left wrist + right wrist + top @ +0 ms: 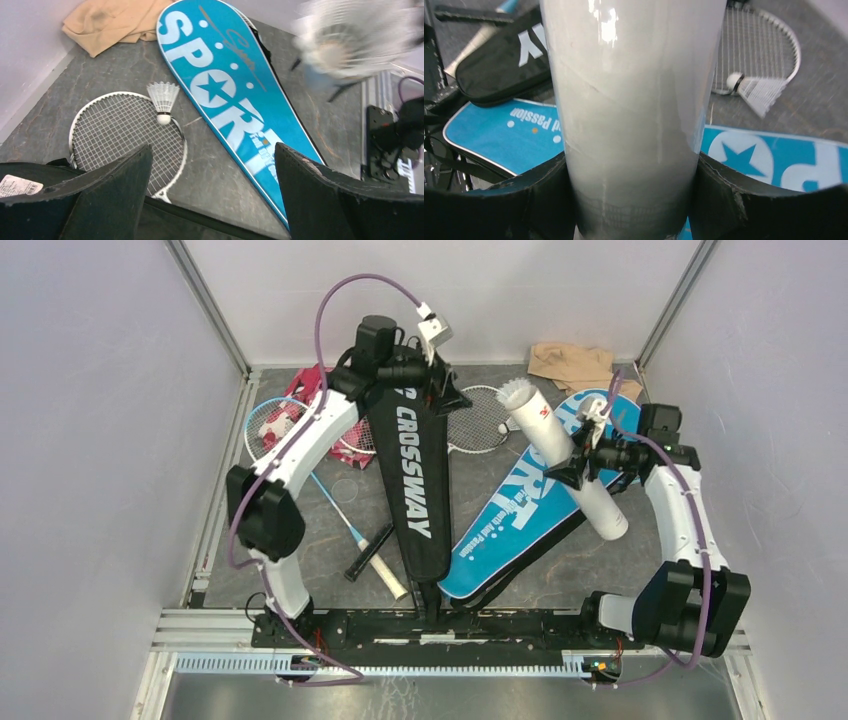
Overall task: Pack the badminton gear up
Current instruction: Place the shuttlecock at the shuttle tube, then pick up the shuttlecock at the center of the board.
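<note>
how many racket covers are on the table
2: a black cover mid-table, and a blue cover just right of it, below the white tube. No others show.

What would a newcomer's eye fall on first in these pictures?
The white tube stands out, clamped in the right end effector above the blue cover, feathers showing at its far end. Next, the black cover lying down the middle, with the left end effector open near its far end, by a shuttlecock resting on a racket.
</note>
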